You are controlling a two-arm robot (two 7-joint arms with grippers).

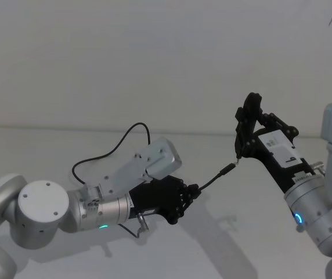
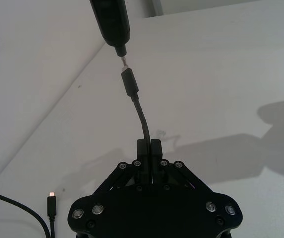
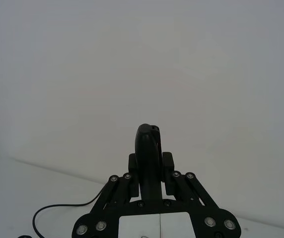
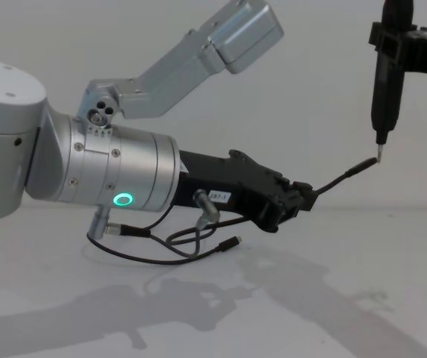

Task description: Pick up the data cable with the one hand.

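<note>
Gripping the data cable (image 4: 340,177), left pincer (image 4: 303,198) (above white table (image 1: 241,244)).

Where the data cable (image 2: 141,113) enters the left gripper (image 2: 149,147), the closed fingers (image 2: 155,148) cover the gripped stretch, and behind them the gripper's body hides how the cord runs on. In the right wrist view, the pen-like tool (image 3: 147,148) clamped in the right gripper (image 3: 151,163) shows its rear only; its tip beyond the fingers is hidden. The cable's loop (image 3: 57,210) there is cut off by the picture's lower edge.
</note>
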